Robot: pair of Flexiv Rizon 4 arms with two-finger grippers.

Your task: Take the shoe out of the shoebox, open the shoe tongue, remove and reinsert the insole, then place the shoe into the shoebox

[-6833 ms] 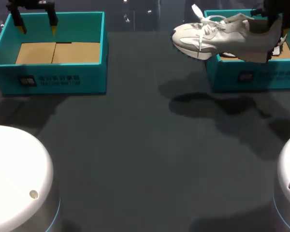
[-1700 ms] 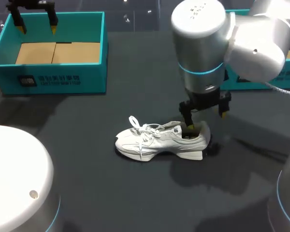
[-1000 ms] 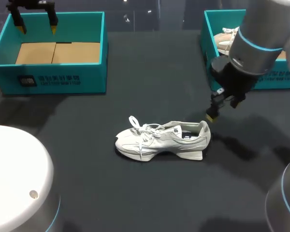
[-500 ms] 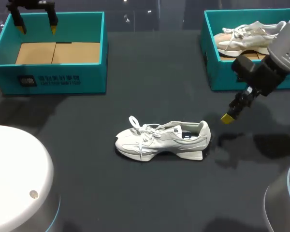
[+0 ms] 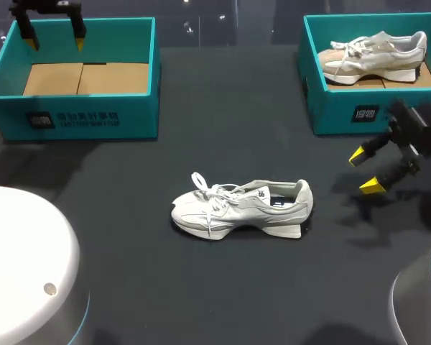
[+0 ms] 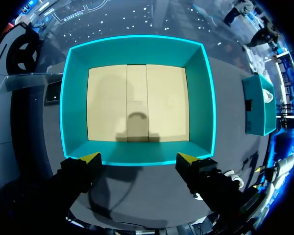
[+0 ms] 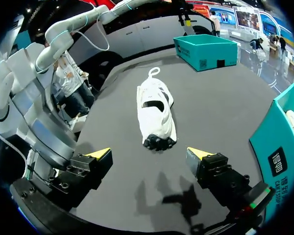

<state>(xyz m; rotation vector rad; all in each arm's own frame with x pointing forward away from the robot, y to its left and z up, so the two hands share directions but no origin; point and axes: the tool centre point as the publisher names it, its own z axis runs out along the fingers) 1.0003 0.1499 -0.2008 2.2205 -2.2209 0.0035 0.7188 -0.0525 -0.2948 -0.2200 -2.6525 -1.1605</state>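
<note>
The white shoe lies on its sole in the middle of the dark table, toe to the left. The right gripper hangs spread wide and empty, right of the heel and clear of it. The left gripper hovers, fingers apart, over the far-left shoebox.

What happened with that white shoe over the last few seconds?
The right gripper carried the white shoe from above the right shoebox, set it on its sole mid-table, let go and drew back to the right, fingers open. The left gripper stayed over the empty left shoebox; the second shoe stayed in the right one.
</note>
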